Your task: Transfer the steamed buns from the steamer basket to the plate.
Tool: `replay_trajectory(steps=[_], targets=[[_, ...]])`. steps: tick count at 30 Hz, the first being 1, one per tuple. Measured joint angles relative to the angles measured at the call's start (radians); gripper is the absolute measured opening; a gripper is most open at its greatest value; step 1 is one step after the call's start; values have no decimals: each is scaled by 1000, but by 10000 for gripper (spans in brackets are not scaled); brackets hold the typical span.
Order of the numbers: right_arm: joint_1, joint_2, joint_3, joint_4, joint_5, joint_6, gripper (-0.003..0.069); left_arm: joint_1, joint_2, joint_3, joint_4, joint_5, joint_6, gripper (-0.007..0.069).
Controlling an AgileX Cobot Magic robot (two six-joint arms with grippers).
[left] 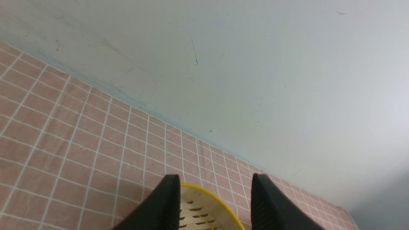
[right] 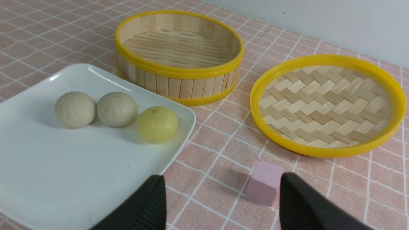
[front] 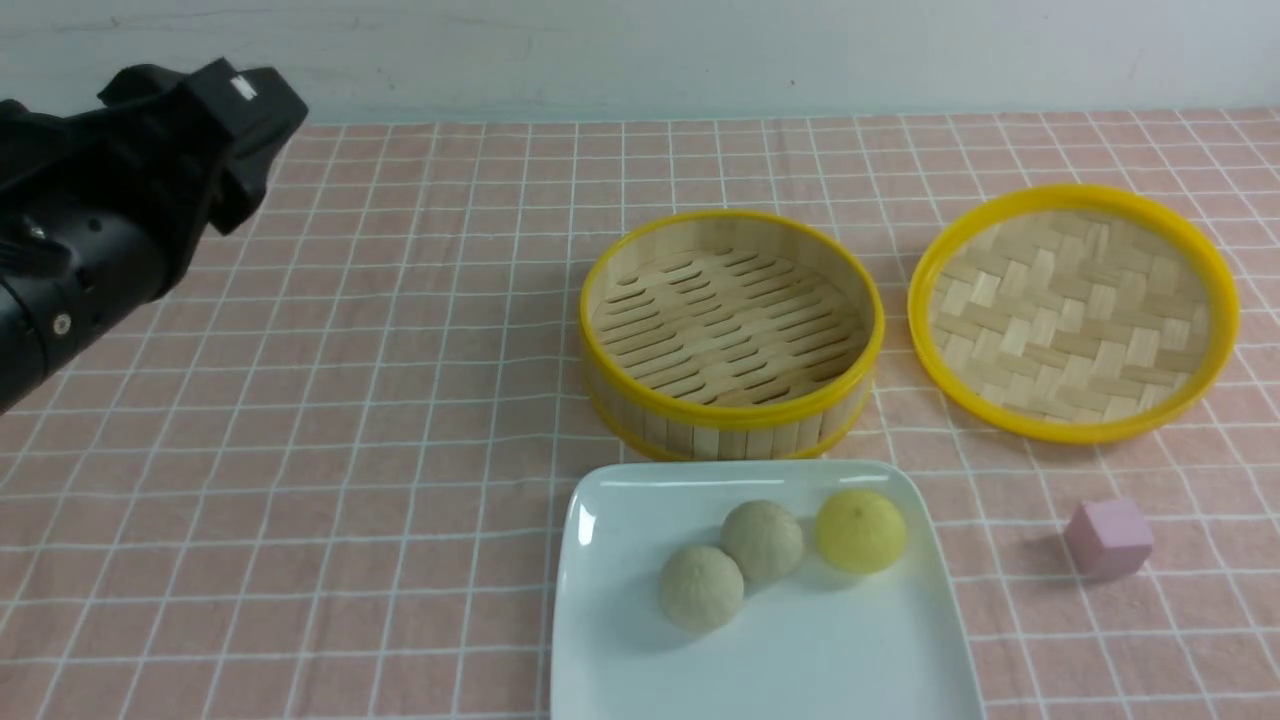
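Observation:
Three steamed buns lie on the white square plate point(front: 640, 680): two beige ones point(front: 700, 588) point(front: 762, 540) and a yellow one point(front: 860, 530). In the right wrist view the plate point(right: 64, 179) carries the same buns point(right: 75, 109) point(right: 117, 109) point(right: 157, 124). The bamboo steamer basket point(front: 732, 330) point(right: 179, 54) stands behind the plate with nothing in it. My left gripper point(left: 214, 182) is open and holds nothing; it is raised at the far left, and part of the basket rim point(left: 204, 191) shows between its fingers. My right gripper point(right: 222, 183) is open and holds nothing, hanging near the plate's right edge.
A shallow yellow-rimmed woven tray point(front: 1075, 310) point(right: 327, 105) lies right of the basket. A small pink cube point(front: 1108, 538) point(right: 264, 182) sits on the pink checked cloth point(front: 350, 450) right of the plate. A pale wall point(front: 640, 50) runs behind the table. The left arm point(front: 110, 200) fills the upper left.

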Motion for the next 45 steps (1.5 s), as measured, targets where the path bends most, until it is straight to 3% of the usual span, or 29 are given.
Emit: replay_trajectory(steps=[7, 14, 22, 30, 39, 43, 45], targets=[[0, 0, 0, 0, -1, 0, 473, 0, 0, 0, -6, -149, 185, 333], [0, 0, 0, 0, -1, 0, 473, 0, 0, 0, -24, -428, 400, 333], [0, 0, 0, 0, -1, 0, 473, 0, -1, 0, -29, -525, 588, 333], [0, 0, 0, 0, -1, 0, 473, 0, -1, 0, -35, -532, 583, 330], [0, 0, 0, 0, -2, 0, 473, 0, -1, 0, -37, -504, 718, 330], [0, 0, 0, 0, -2, 0, 473, 0, -1, 0, -37, -440, 674, 330], [0, 0, 0, 0, -2, 0, 473, 0, -1, 0, -36, -340, 575, 330]])
